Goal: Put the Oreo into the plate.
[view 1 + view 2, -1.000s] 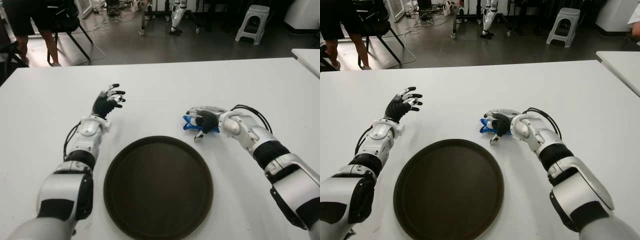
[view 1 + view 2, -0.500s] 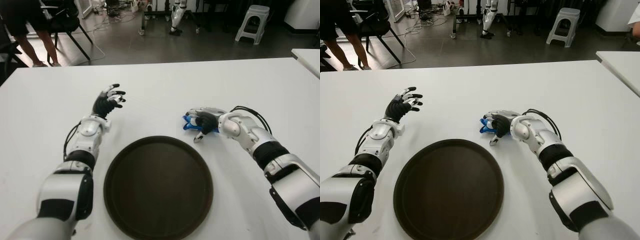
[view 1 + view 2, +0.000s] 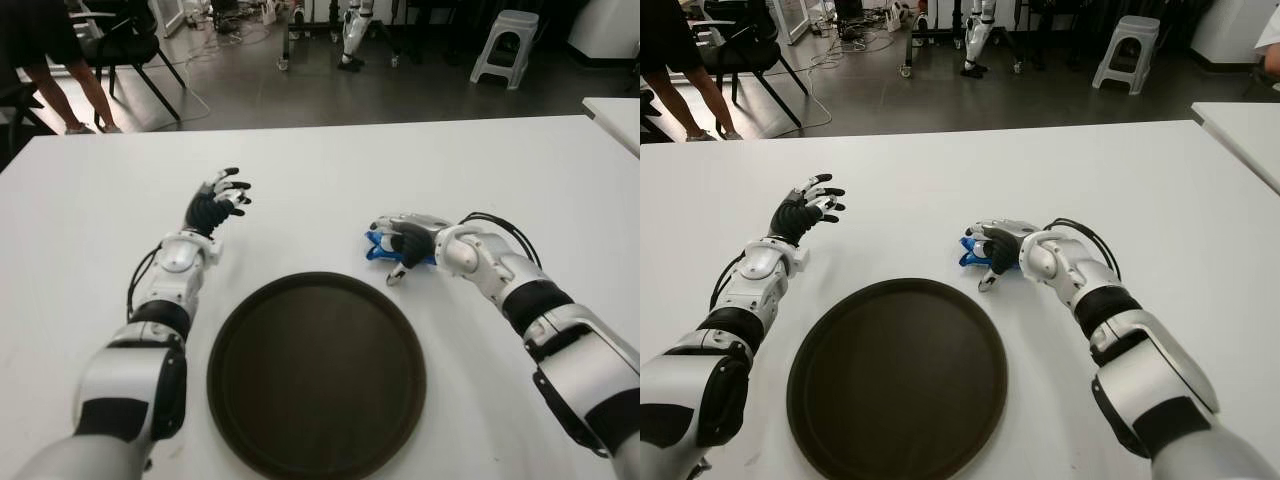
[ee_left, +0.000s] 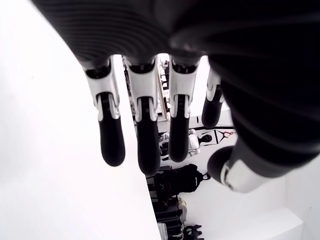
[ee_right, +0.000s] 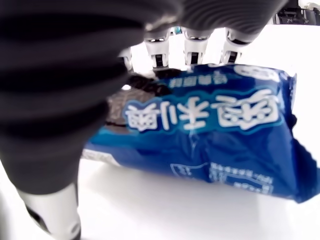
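While the round dark brown plate [image 3: 316, 375] fills the lower centre of the left eye view, the blue Oreo packet [image 3: 379, 248] lies on the white table [image 3: 320, 170] just past the plate's upper right rim, apart from it. The right hand [image 3: 405, 240] shows right of centre in that view, laid over the packet so that only the packet's left end peeks out from under the dark palm. In the right wrist view the Oreo packet [image 5: 215, 130] lies flat on the table beneath the hand, white characters printed across its blue wrapper and a picture of a dark biscuit at one end; the fingers [image 5: 192, 47] arch down over its far edge and the thumb [image 5: 50, 200] comes down on the near side, close to the wrapper. The fingers are curled about the packet, yet whether they actually press it cannot be told, and the packet is not lifted off the table.

At centre left of the left eye view, above and to the left of the plate, the left hand [image 3: 216, 204] shows with its black-tipped fingers spread and nothing in it; the left wrist view shows the fingers [image 4: 142, 135] straight and apart.

At the upper left of the frame, a person's legs [image 3: 62, 85] stand beside a black chair [image 3: 135, 45]; a grey stool [image 3: 507, 42] stands on the floor at the upper right.
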Motion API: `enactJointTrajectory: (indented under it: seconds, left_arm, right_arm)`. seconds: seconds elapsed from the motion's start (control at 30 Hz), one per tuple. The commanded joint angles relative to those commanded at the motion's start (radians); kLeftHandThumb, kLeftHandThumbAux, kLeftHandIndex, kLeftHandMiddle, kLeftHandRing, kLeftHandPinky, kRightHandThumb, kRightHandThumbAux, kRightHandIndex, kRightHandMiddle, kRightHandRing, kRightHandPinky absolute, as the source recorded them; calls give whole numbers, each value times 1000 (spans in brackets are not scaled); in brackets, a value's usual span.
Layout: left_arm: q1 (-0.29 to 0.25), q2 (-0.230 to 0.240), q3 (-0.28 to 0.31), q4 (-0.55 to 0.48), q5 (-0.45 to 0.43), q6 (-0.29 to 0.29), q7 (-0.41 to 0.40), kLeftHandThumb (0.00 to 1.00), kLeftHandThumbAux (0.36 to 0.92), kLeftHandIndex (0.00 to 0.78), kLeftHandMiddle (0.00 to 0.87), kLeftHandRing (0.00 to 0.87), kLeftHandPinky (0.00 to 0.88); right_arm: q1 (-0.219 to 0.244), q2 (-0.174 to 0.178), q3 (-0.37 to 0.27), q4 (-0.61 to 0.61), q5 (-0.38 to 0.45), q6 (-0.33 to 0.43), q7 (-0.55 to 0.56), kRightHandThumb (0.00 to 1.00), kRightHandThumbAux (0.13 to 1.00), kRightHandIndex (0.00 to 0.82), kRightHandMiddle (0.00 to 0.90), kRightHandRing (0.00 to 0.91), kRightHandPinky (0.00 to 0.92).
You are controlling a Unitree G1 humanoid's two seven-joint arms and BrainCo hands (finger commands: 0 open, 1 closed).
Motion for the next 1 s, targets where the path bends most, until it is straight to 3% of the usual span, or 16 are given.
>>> enactJointTrajectory:
  seconds: [0.5,1.0]
  left_arm:
    - [0,-1,5,-1,-2,2,-3,240,706,173,302,342,398]
    - [2,-2,10,-1,-6,-6,-2,239,682,172,306,348,402]
  right_arm:
    - [-8,5,8,32,-2,-14,-24,0,822,69,93,77,90]
    - [-10,2,18,30,-4,1,-39,0,819,86,94,86,97]
